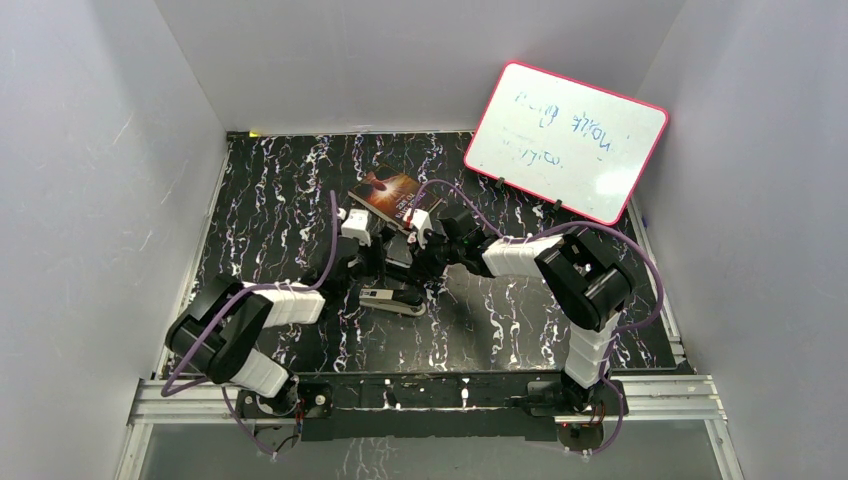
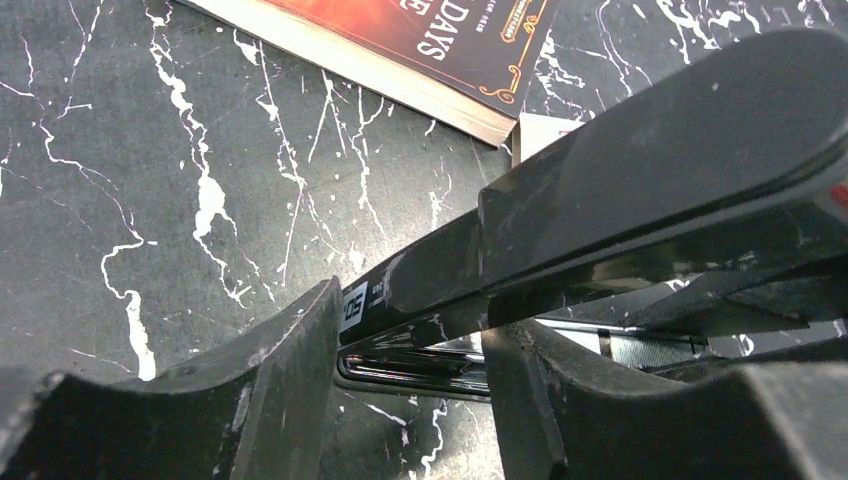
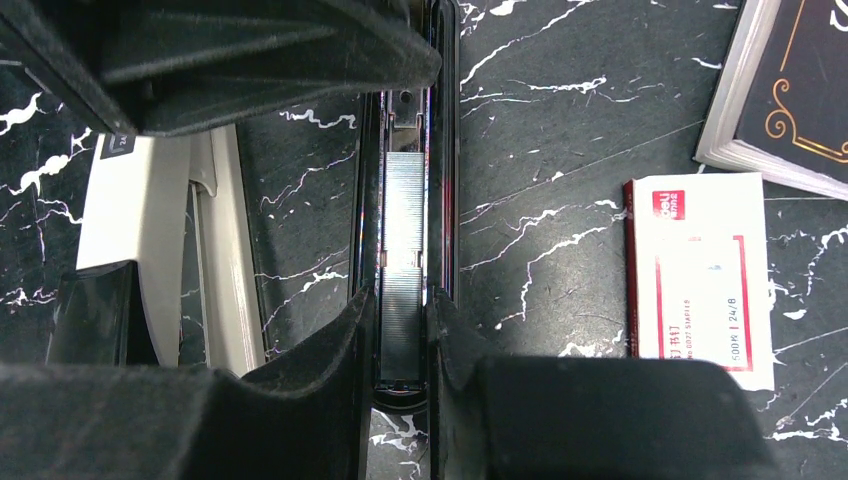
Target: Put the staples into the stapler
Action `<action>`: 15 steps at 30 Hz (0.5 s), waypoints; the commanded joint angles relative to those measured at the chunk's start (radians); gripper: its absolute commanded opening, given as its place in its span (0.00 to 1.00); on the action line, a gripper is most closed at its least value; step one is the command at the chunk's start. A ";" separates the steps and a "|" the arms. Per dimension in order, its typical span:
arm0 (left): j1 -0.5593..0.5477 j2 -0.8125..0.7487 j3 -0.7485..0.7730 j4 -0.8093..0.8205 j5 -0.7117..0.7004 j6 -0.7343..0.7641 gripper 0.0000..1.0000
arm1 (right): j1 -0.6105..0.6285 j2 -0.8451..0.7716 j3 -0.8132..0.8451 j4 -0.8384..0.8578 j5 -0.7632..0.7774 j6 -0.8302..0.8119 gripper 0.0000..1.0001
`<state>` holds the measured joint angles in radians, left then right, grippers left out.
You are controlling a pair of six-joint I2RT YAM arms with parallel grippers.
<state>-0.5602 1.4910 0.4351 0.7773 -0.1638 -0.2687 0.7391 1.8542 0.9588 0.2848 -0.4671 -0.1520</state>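
Where the two arms meet at the centre of the top view, the black metal stapler (image 1: 393, 298) lies opened on the black table with white marble veining (image 1: 270, 200).

Right wrist view: the stapler's open channel (image 3: 447, 200) runs up the middle of the frame. The strip of thin silver-grey metal staples (image 3: 405, 215) lies lengthwise inside it. A seam crosses the strip about halfway (two strips end to end, or one with a break; not determinable). The right gripper (image 3: 400, 320) sits at lower centre. Its fingers (image 3: 330, 380) are set close together against both sides of the lower end of the staples. Right of the channel and apart from it, a small white cardboard box with red print (image 3: 700, 280) lies flat. The corner of a dark paperback book (image 3: 790, 90) occupies the upper right.

Left wrist view: the stapler's raised black lid (image 2: 650, 170) slopes from lower centre to upper right. It passes between the fingers (image 2: 280, 400) of the left gripper (image 2: 412, 315). These fingers stand part-way apart, one on each side of the stapler. Whether they clamp it or merely flank it I cannot tell. The book lies along the top of the frame, with a corner of the box just beside it.

Top view, upper right: a white dry-erase board with a pink rim (image 1: 565, 140) stands tilted, with faint writing on its face.
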 commanded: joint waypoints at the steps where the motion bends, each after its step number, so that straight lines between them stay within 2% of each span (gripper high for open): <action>1: -0.082 -0.041 0.006 -0.084 0.020 0.039 0.51 | 0.021 0.049 -0.013 0.020 -0.047 -0.024 0.00; 15: -0.137 -0.118 -0.023 -0.174 0.042 0.014 0.55 | 0.020 0.085 -0.002 0.038 -0.080 -0.068 0.00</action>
<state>-0.6449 1.4014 0.4179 0.6453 -0.2695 -0.1947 0.7376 1.8771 0.9581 0.3214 -0.5354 -0.2195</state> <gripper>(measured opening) 0.549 0.272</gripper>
